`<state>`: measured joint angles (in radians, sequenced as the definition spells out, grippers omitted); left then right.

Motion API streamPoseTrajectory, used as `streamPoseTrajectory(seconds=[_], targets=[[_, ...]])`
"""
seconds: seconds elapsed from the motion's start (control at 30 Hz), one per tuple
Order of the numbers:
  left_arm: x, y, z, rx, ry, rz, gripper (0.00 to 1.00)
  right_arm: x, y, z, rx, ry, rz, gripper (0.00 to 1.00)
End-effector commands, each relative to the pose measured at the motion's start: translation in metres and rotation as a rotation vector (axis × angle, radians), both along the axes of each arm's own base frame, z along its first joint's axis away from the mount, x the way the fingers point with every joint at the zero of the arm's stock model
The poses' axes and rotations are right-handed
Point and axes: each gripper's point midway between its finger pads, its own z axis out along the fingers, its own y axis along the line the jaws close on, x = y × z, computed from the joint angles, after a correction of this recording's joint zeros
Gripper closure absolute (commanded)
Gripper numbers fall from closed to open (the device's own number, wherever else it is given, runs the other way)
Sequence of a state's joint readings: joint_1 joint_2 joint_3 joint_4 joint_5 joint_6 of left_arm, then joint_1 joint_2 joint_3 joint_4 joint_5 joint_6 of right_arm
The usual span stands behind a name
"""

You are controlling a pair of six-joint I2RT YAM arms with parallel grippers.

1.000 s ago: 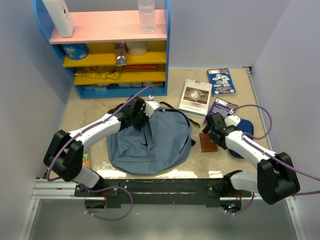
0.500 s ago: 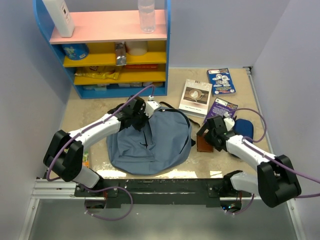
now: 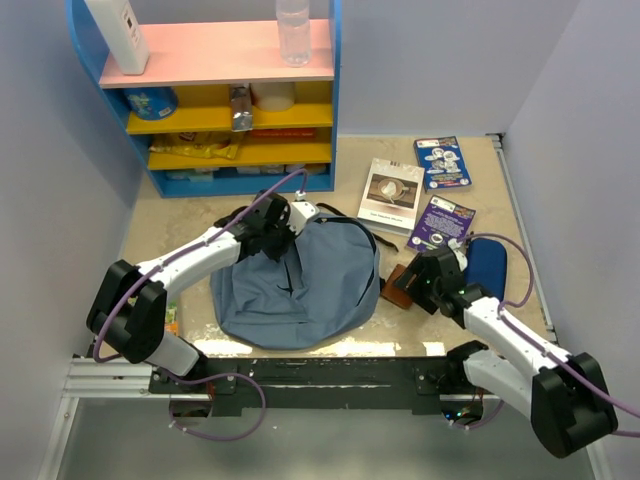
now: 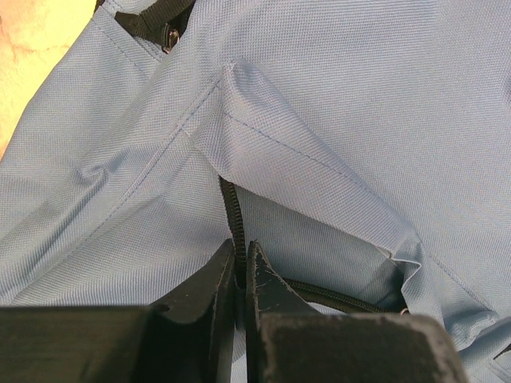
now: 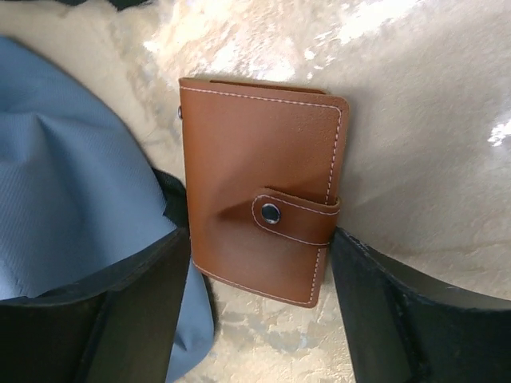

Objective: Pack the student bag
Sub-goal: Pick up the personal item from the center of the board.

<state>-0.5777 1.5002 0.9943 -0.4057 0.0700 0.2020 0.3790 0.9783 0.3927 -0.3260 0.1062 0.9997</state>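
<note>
I see the backpack (image 3: 300,285) lying flat mid-worktop, nearer the front edge, a bit left of ctr. L gripper (image 4: 240,251) is at its far side, fingers pressed together on the black zipper (image 4: 230,203). R gripper (image 5: 259,239) sits just right of the backpack, fingers wide apart but closing around a brown wallet (image 5: 259,175), not yet clamping it.

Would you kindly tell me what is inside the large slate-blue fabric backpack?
Its contents cannot be seen: the fabric of the backpack covers the interior in all views. Only its black zipper shows, pinched by the left gripper. The brown leather wallet is outside.
</note>
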Motion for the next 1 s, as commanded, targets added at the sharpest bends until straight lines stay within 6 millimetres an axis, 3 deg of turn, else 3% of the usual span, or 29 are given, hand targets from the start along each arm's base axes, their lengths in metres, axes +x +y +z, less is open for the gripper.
streamPoseTrajectory(seconds=[0.0, 0.2, 0.27, 0.43, 0.53, 0.73, 0.83, 0.97], targets=[[0.012, -0.004, 0.019, -0.027, -0.051, 0.0, 0.91, 0.015, 0.026, 0.031, 0.142, -0.136, 0.057, 0.29], [0.011, -0.004, 0.015, -0.02, -0.045, 0.001, 0.91, 0.035, 0.034, 0.085, 0.177, -0.328, 0.1, 0.34], [0.011, -0.004, 0.016, -0.023, -0.046, 0.002, 0.91, 0.037, 0.034, 0.088, 0.175, -0.348, 0.106, 0.34], [0.012, -0.004, 0.016, -0.023, -0.045, 0.003, 0.91, 0.031, 0.033, 0.057, 0.153, -0.26, 0.11, 0.37], [0.012, -0.004, 0.017, -0.025, -0.047, 0.004, 0.91, 0.028, 0.036, 0.049, 0.162, -0.244, 0.124, 0.39], [0.011, -0.005, 0.018, -0.031, -0.047, 0.001, 0.91, 0.028, 0.049, 0.046, 0.206, -0.253, 0.189, 0.49], [0.011, -0.005, 0.017, -0.029, -0.044, 0.001, 0.92, 0.03, 0.067, 0.059, 0.265, -0.308, 0.275, 0.6], [0.011, -0.005, 0.016, -0.029, -0.04, 0.003, 0.92, 0.031, 0.077, 0.067, 0.261, -0.331, 0.342, 0.62]])
